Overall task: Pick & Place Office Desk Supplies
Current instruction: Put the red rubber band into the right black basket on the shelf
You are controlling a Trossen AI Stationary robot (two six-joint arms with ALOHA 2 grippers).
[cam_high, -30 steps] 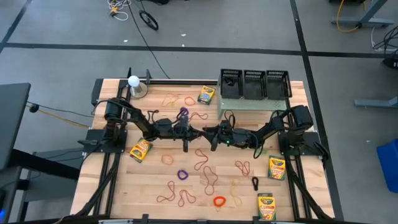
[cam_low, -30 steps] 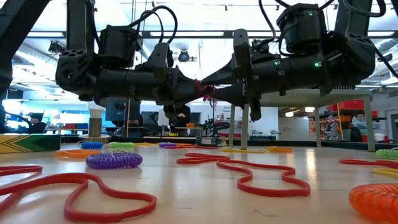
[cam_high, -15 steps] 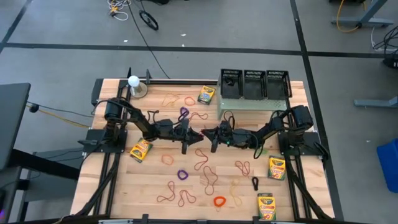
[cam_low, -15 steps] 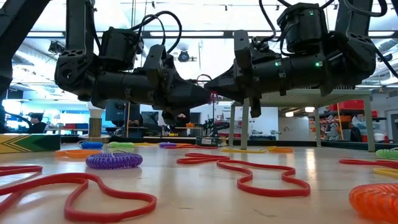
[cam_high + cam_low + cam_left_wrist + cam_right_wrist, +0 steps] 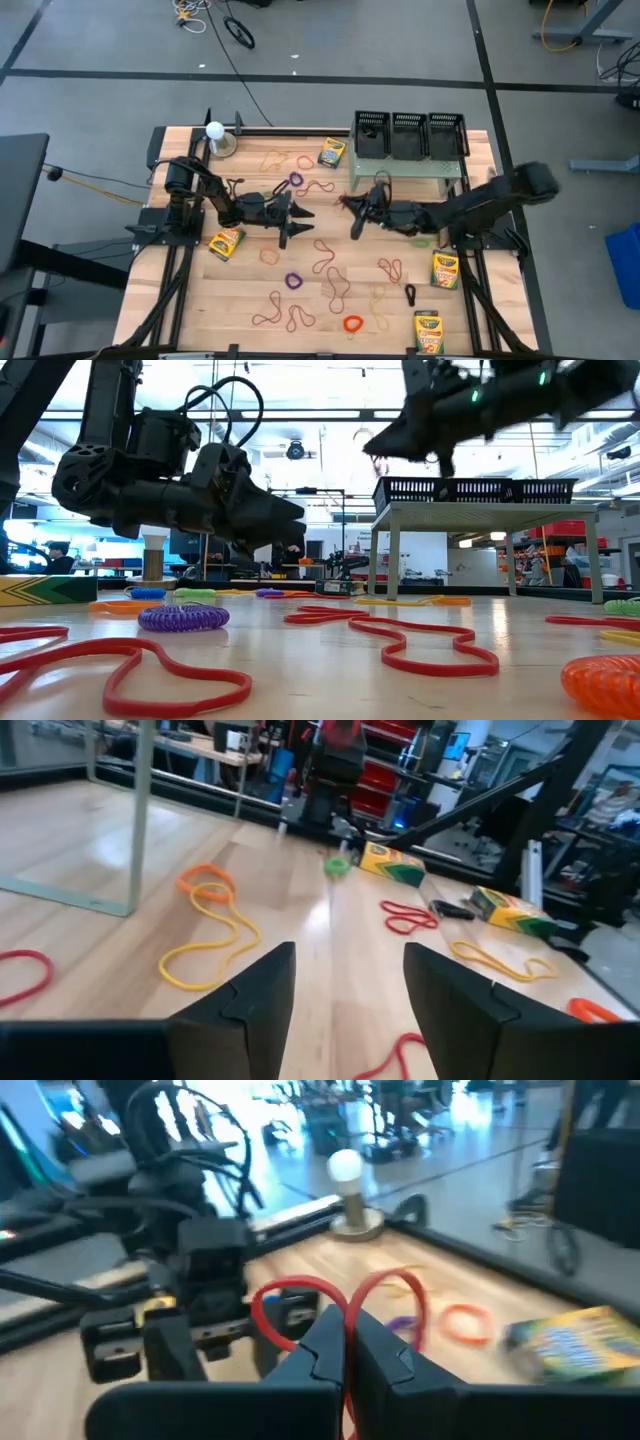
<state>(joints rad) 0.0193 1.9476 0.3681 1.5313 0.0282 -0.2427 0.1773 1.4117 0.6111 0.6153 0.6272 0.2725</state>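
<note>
In the right wrist view, a red rubber band (image 5: 345, 1305) is seen pinched between the closed fingers of the right gripper (image 5: 348, 1342), its loops standing limp above the tips. It is judged light, soft and floppy, best held at a strand. At centre of the high view, the left gripper (image 5: 297, 213) is parted, empty

The high view looks straight down from far above the wooden table (image 5: 200, 300). The low view sits at tabletop height, looking level across toward the room. Both share the purple coiled ring (image 5: 183, 618) (image 5: 293, 281). Each wrist view looks forward close along its own fingers, over that table.
</note>
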